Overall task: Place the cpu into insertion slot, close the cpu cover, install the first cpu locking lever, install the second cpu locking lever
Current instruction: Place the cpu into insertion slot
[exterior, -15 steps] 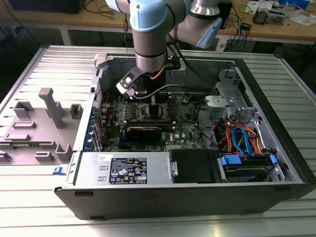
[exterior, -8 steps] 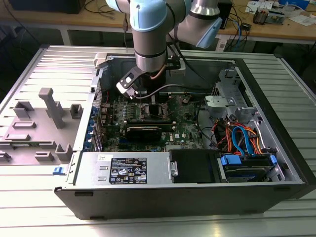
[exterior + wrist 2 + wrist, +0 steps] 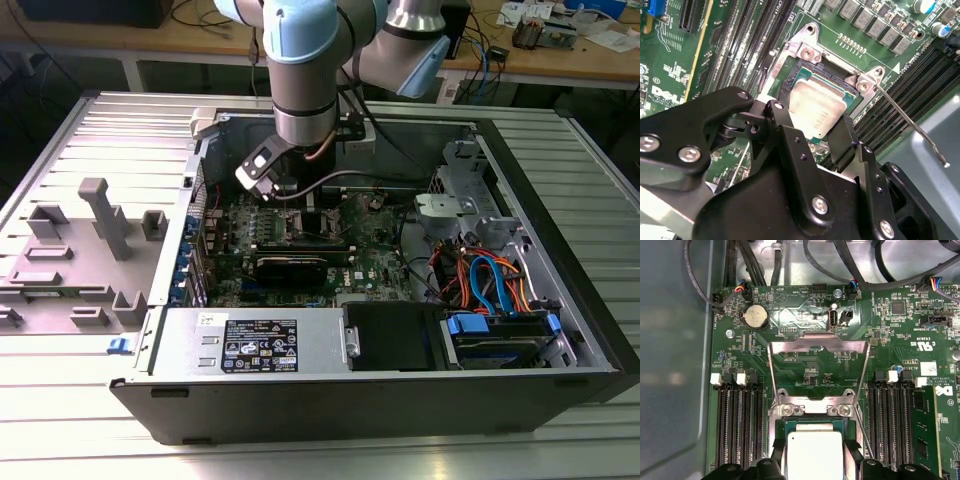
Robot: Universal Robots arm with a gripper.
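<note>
In both wrist views the cpu (image 3: 816,107) (image 3: 812,452), a square chip with a dull silver top and green edge, sits level in the insertion slot (image 3: 826,75) (image 3: 780,432). My gripper (image 3: 812,120) (image 3: 815,457) straddles it, one black finger (image 3: 781,102) against each opposite edge, shut on it. The cpu cover (image 3: 817,338), a silvery window frame, is swung back off the socket. A thin locking lever (image 3: 910,125) (image 3: 863,435) sticks up, unlatched, beside the socket. In the exterior view the arm reaches down into the computer case, and the gripper (image 3: 303,203) is over the green motherboard (image 3: 300,262).
Long black memory slots (image 3: 740,425) (image 3: 890,425) flank the socket. A coin battery (image 3: 755,316) and black cables lie beyond the cover. The case holds a power supply (image 3: 260,340) and a drive cage with blue and orange cables (image 3: 490,280). A grey fixture (image 3: 95,235) stands at the exterior view's left.
</note>
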